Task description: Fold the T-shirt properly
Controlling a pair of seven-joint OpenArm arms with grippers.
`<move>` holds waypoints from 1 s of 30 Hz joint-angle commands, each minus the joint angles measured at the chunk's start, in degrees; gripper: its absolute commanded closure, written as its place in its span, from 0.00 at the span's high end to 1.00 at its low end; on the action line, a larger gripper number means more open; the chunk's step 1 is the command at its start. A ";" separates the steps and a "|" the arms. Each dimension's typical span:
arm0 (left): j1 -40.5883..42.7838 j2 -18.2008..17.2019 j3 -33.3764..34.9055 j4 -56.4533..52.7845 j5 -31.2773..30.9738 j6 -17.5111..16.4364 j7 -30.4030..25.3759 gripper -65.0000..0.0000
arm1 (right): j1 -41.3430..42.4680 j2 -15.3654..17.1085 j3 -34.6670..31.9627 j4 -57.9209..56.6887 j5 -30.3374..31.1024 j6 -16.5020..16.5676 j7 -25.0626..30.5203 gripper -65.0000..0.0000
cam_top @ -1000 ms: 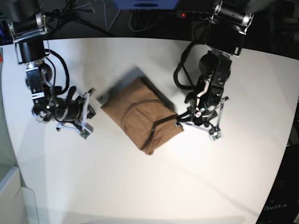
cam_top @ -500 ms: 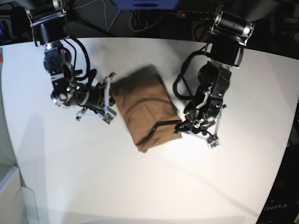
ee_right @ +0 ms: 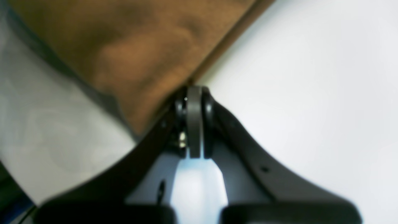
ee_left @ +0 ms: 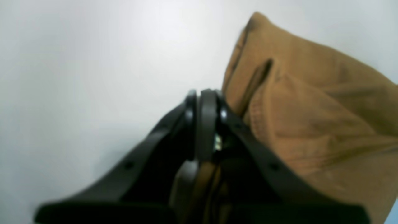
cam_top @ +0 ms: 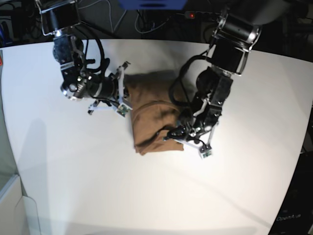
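Note:
The tan-brown T-shirt (cam_top: pixel 152 111) lies as a folded bundle in the middle of the white table (cam_top: pixel 98 186). My left gripper (cam_top: pixel 169 136) is at the bundle's near right corner. In the left wrist view it (ee_left: pixel 205 99) is shut, with brown cloth (ee_left: pixel 311 124) showing between the fingers behind the tips. My right gripper (cam_top: pixel 123 95) is at the shirt's left edge. In the right wrist view it (ee_right: pixel 194 93) is shut, tips touching a hemmed corner of the shirt (ee_right: pixel 130 46). No cloth shows between its fingers.
A power strip with a red light (cam_top: pixel 195 15) and cables lie beyond the table's far edge. A pale box (cam_top: pixel 12 200) stands off the table's left front corner. Both arms reach over the table's middle.
My right arm has swung in from the left to the shirt's left edge. My left gripper has moved left and nearer, and the shirt has turned.

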 commanded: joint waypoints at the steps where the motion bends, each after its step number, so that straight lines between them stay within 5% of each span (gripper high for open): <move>1: -1.18 -0.14 -0.19 0.72 0.32 0.21 0.01 0.03 | 0.57 0.09 0.10 0.84 0.58 0.38 0.11 0.00; 13: -1.01 -2.69 -0.28 5.20 0.15 0.21 0.63 0.03 | -1.89 -0.17 0.19 3.04 0.49 0.38 0.20 0.00; 21: 5.15 -8.40 -1.60 21.47 0.15 0.21 6.43 0.03 | -1.89 6.07 0.45 4.01 0.49 0.38 0.29 0.00; 30: 24.22 -15.96 -13.03 40.46 0.06 0.12 8.80 0.03 | -13.58 9.32 14.70 21.15 0.49 0.38 -1.73 0.00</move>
